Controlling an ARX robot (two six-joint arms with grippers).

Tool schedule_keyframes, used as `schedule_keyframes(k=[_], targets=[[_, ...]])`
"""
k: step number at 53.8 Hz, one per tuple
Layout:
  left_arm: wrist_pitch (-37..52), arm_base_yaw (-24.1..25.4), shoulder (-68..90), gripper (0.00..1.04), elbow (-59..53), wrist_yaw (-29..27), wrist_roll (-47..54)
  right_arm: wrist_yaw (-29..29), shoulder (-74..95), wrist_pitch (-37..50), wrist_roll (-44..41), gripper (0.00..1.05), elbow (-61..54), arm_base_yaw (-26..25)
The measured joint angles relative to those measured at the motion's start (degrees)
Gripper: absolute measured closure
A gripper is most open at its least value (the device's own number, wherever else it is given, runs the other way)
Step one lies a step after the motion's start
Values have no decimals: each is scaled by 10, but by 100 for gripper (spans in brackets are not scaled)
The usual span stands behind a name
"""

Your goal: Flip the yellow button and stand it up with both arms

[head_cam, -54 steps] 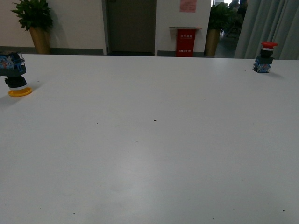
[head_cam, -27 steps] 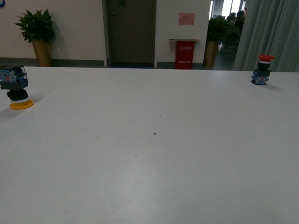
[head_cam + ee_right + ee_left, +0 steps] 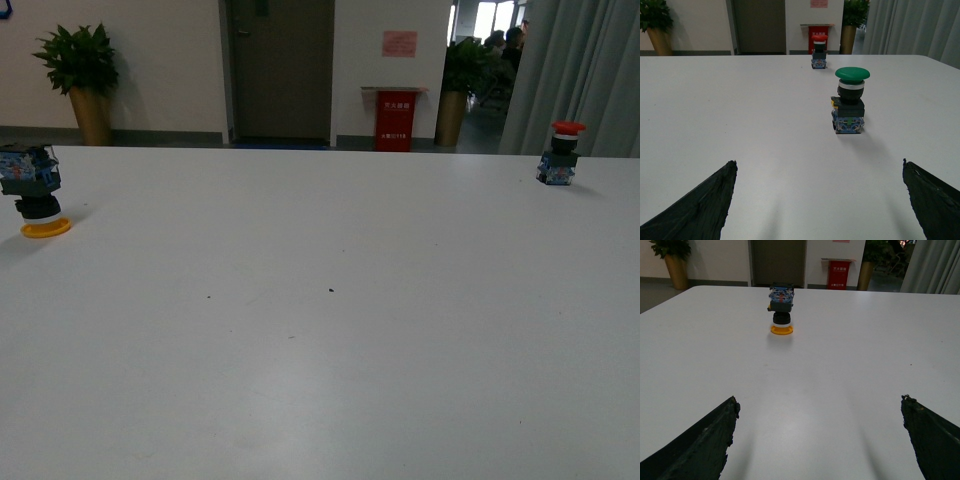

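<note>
Containers: a tan floor planter (image 3: pixel 92 115) at the back left holds a leafy green plant (image 3: pixel 75 55). A second tan planter (image 3: pixel 452 92) right of the door holds another (two potted plants in all). The red box (image 3: pixel 396 106) between them may be a bin; I can't tell from here.

Count on the white tabletop (image 3: pixel 330 350): three push-button switches.
- The yellow button with the flat round cap (image 3: pixel 35 200) sits at the far left, cap down and blue body up.
- The green mushroom-cap switch (image 3: pixel 850 102) is upright and shows only in the right wrist view.
- The red mushroom-cap switch (image 3: pixel 558 155) is upright at the far right.

Left gripper (image 3: pixel 818 401): black fingers spread wide, empty, touching nothing. The yellow button is straight ahead of it and well apart.

Right gripper (image 3: pixel 818 164): spread wide and empty, with the green switch ahead and apart.
</note>
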Motion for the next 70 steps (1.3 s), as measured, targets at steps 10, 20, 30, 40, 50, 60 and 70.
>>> schedule_keyframes(k=[10,20,30,40,50,60,70], targets=[[-92,-128,135,7,53,-291,-188,0,0,0,0,7,0,0],[-101,-160,182,7,122,-316,-243,0,0,0,0,7,0,0],[-96,-189,206,7,190,-308,-222,0,0,0,0,7,0,0],[-145,-157,246,7,258,-245,-154,0,0,0,0,7,0,0],[-173,42,307,7,336,-40,-35,0,0,0,0,7,0,0],[-141,256,409,7,405,79,49,0,0,0,0,7,0,0],[-104,289,496,7,440,79,53,0,0,0,0,7,0,0]])
